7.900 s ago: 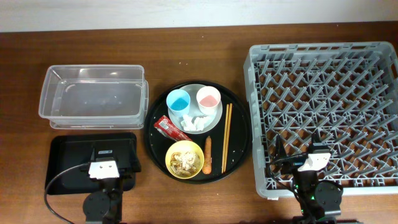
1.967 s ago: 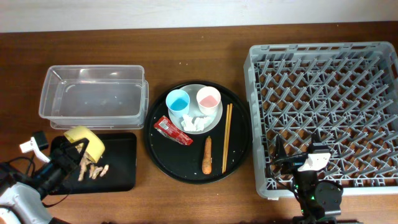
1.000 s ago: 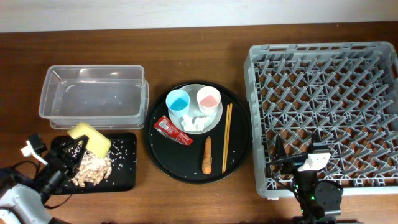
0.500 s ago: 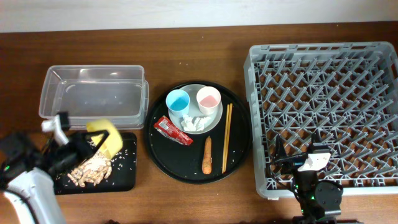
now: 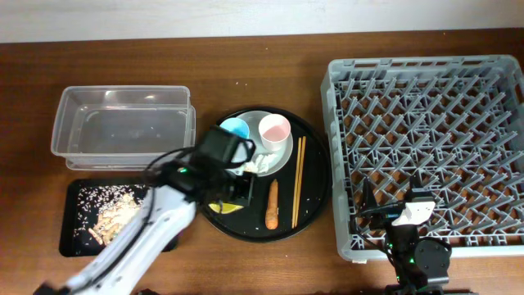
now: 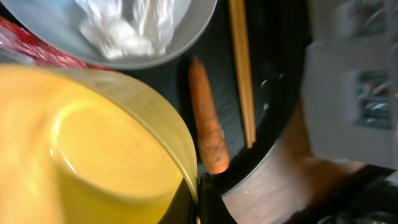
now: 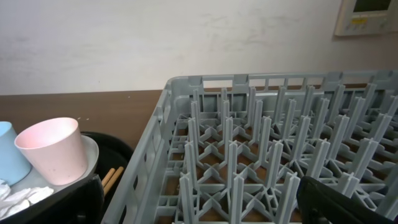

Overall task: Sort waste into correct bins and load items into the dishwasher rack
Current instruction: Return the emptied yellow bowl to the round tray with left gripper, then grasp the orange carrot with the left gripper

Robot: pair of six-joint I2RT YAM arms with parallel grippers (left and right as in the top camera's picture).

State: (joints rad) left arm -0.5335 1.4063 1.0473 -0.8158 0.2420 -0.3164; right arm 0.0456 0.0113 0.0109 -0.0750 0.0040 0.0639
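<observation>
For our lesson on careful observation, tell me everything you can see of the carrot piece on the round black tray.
The carrot piece is short, orange and tapered, with dull, rough skin. It lies flat on the round black tray, thin end toward the plate, thick end toward the tray's near rim. The wooden chopsticks lie alongside, apart from it; the yellow bowl is close on its other side.

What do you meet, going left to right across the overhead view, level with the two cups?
clear rectangular plastic tub → small blue cup → pink cup → pair of thin wooden chopsticks → large square grey plastic dishwasher rack
</observation>
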